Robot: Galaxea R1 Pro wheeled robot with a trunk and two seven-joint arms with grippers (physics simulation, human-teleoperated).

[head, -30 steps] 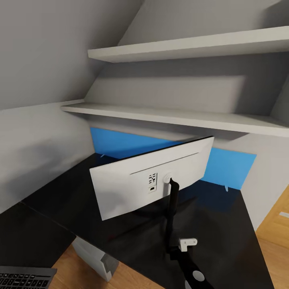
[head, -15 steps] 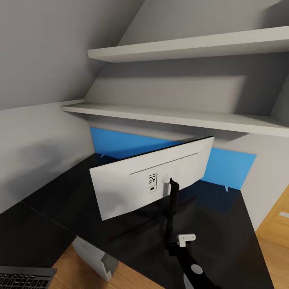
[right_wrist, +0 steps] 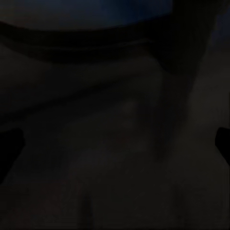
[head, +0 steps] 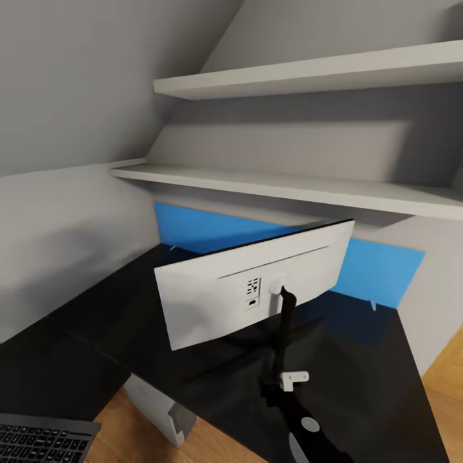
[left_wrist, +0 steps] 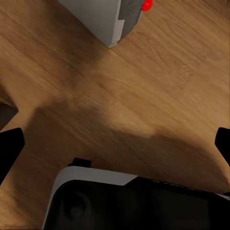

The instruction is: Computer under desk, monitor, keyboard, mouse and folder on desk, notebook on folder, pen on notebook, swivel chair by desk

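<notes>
Now | monitor [head: 254, 289] back-side toward robot on surface [head: 360, 366]; right end effector [head: 283, 381] at its stand foot, grip unclear | left end effector [left_wrist: 115, 143] wide, empty, over floor [left_wrist: 158, 81]

The glossy black counter [head: 360, 379] carries the monitor [head: 251, 289] on its thin stand; the computer [head: 157, 408] stands on the wooden floor [left_wrist: 158, 91] beneath.

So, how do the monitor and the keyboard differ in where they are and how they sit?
The monitor stands on the desk, raised on a thin black stand, while the keyboard lies flat at the lower left edge of the head view, on the desk top. The monitor shows its light-grey back, the keyboard its dark keys. The monitor is seen whole; the keyboard is cut by the picture's edge. Both are wide and thin.
</notes>
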